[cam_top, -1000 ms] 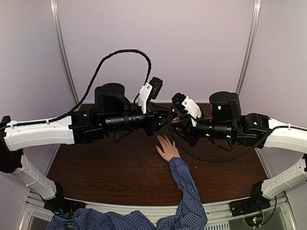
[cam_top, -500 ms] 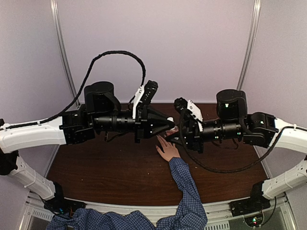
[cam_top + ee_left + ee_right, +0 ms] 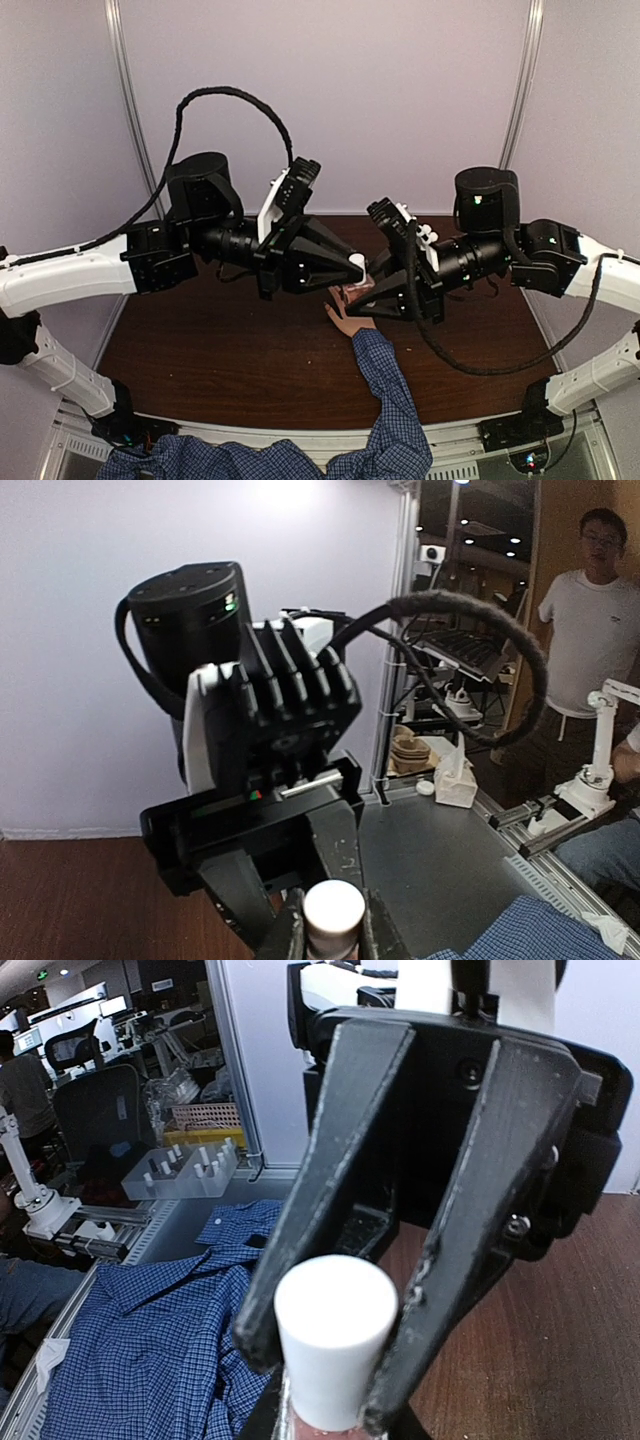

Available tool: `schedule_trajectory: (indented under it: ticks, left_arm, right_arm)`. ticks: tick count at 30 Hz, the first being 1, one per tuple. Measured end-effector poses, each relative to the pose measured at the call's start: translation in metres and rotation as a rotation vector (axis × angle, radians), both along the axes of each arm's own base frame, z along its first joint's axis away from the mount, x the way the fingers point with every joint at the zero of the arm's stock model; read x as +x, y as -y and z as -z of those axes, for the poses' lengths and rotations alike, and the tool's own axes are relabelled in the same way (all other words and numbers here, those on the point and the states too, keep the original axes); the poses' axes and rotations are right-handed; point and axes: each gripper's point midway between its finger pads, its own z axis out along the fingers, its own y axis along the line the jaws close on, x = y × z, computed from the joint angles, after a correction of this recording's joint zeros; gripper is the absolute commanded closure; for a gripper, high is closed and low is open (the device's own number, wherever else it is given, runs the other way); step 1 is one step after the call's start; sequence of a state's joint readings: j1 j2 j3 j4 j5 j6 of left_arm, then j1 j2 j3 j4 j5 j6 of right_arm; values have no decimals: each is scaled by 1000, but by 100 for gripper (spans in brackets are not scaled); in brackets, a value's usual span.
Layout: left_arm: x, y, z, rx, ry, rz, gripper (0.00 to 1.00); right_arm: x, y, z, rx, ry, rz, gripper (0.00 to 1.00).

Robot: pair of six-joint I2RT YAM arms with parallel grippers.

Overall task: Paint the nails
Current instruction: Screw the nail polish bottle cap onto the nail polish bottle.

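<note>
Two robot arms close in over a waiting hand: within the past second the left arm (image 3: 80, 275) and right arm (image 3: 600, 280) have swung forward and risen a little. They have carried the small bottle (image 3: 356, 292) of pinkish polish held between them from farther back over the desk (image 3: 220, 350) to high above the hand (image 3: 352, 320), which lies flat directly beneath the jaws. The left jaws are pinched almost fully together on the white cap (image 3: 356, 264), seen head-on from the right wrist with a black finger on either side. The right jaws, closed as tight as the bottle allows, grip it just below that cap, tip to tip with the left jaws. Neither grip has altered during the move. The white cap looks seated on the bottle, so the job appears to be at the opening stage, with no brush out and no polish laid. The nails sit under the jaws, which hide them from the overhead camera; only the thumb side and back of the hand show. Count: two arms, two pairs of jaws, one bottle, one white cap, one hand, one blue checked sleeve (image 3: 388, 385) trailing away from the jaws
</note>
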State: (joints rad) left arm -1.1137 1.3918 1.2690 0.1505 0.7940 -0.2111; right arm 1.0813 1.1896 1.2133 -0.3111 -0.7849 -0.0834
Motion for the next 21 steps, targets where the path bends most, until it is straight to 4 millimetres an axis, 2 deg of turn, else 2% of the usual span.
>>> schedule_trajectory:
  ticks: [7, 11, 14, 16, 18, 21]
  left_arm:
    - [-16, -1, -11, -31, 3, 125, 100]
    - [-20, -2, -12, -32, 1, 160, 98]
    - [-15, -3, -12, -32, -2, 145, 78]
    - [-9, -5, -12, -34, -3, 113, 70]
    - [-1, -10, -8, -18, -21, 63, 64]
    - [17, -20, -6, -1, -42, -41, 61]
  right_arm:
    - [-15, -1, -13, 19, -7, -106, 100]
    - [-19, -1, -13, 18, -15, -132, 100]
    - [-18, -1, -12, 17, -14, -128, 100]
    - [-15, -3, -11, 13, -10, -108, 100]
    - [-11, -4, -11, 13, 5, -87, 100]
    - [-1, -4, -12, 16, 41, -30, 100]
